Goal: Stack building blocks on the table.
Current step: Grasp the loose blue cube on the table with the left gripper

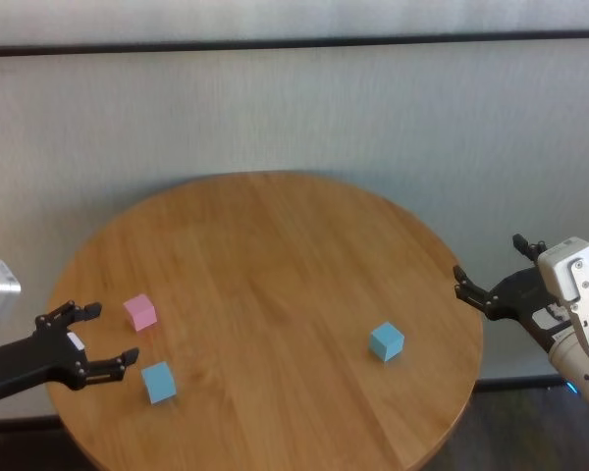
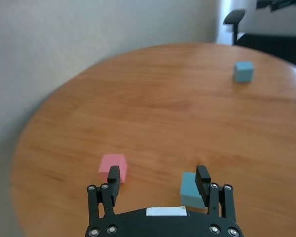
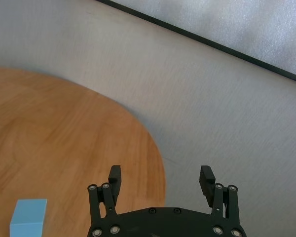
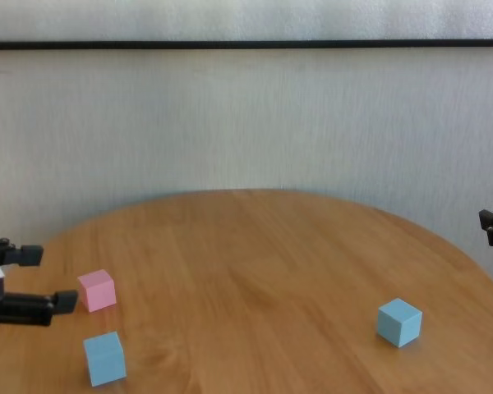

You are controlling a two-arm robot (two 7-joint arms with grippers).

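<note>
The left wrist view's gripper (image 2: pixel 159 180) partly hides the near blue block (image 2: pixel 189 190).

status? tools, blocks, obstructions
Left tool open beside pink block. Right tool open off table edge. Blue blocks apart, nothing stacked. Nothing in way.

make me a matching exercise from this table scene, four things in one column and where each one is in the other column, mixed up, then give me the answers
Things
1. pink block
2. light blue block on the robot's left
3. light blue block on the robot's right
4. right gripper

Places
A. alone on the robot's right half of the table
B. open, empty, just past the table's right edge
C. nearest the table's front edge, beside the open left gripper
D. just beyond the left gripper's far finger, farther from the robot than its blue neighbour

Pairs: 1-D, 2-C, 3-A, 4-B
</note>
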